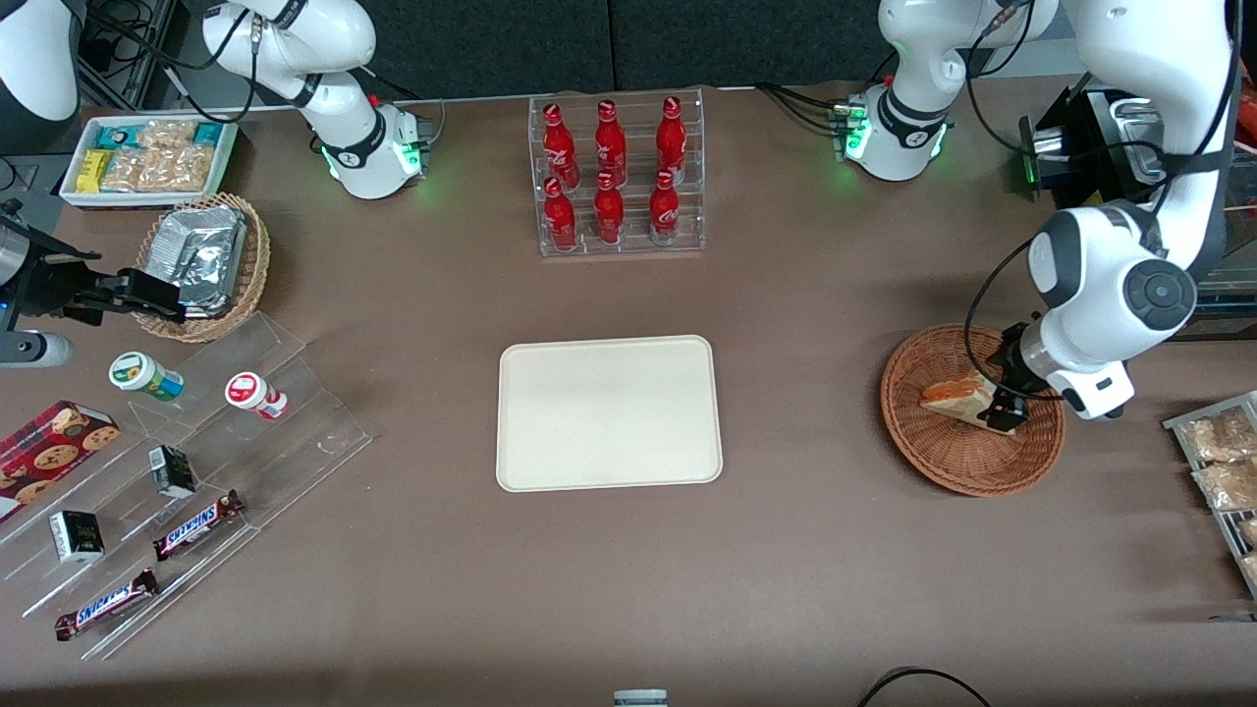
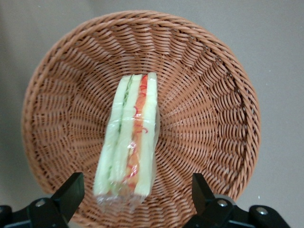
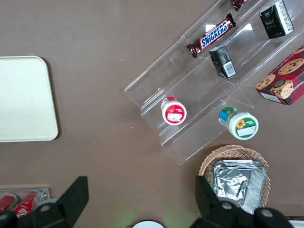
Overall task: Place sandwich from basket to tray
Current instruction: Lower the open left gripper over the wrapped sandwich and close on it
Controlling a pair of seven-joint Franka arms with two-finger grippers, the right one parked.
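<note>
The gripper (image 2: 134,197) is being held wide open and empty, right over the basket (image 2: 61,85). The sandwich (image 2: 128,137) is lying directly between the spread fingers (image 2: 71,190), its long axis running straight away from the gripper. The tray (image 1: 609,412) is sitting well apart on the desk (image 1: 805,550).

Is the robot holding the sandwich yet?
No, nothing is held. The gripper is open over the basket, one finger on each side of the sandwich's end, not touching it.
</note>
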